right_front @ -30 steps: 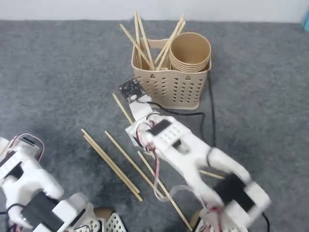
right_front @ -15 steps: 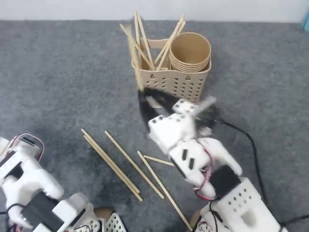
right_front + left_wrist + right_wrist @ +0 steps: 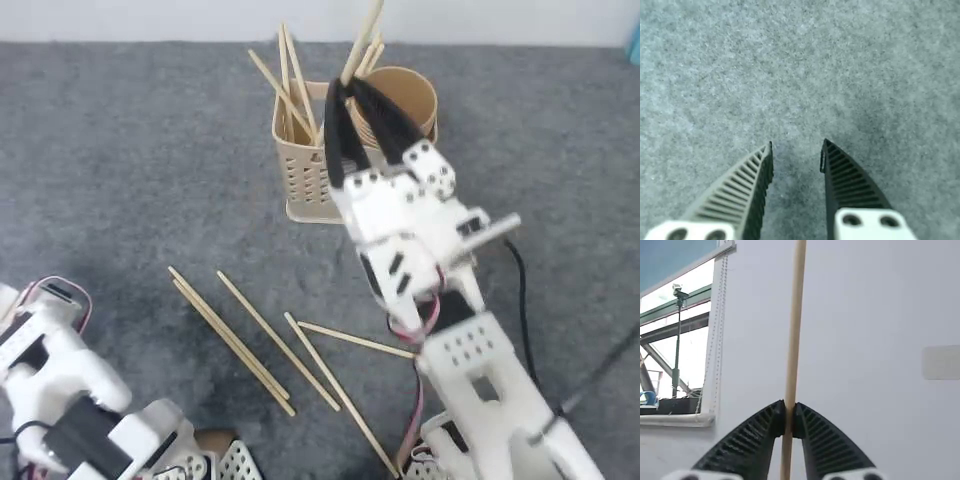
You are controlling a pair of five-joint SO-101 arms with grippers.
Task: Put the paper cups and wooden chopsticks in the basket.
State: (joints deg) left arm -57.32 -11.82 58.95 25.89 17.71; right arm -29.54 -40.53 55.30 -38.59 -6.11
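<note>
Held chopstick (image 3: 362,35) is now upright over the basket (image 3: 305,175), upper centre of the high view. 1 s ago it lay on the carpet just left-front of the basket w/ the right arm low over it; 0.5 s ago it was mid-swing. Right gripper (image 3: 348,88) is pinched tight on it, stick gripped near its lower part in the wrist view (image 3: 797,315). Paper cups (image 3: 418,92) are already stacked in the basket's right side.

Probably just needs lowering & release. Several loose chopsticks (image 3: 232,338) remain at lower centre. Left gripper (image 3: 796,150) has its jaws spread over bare carpet, unmoved at lower left.
</note>
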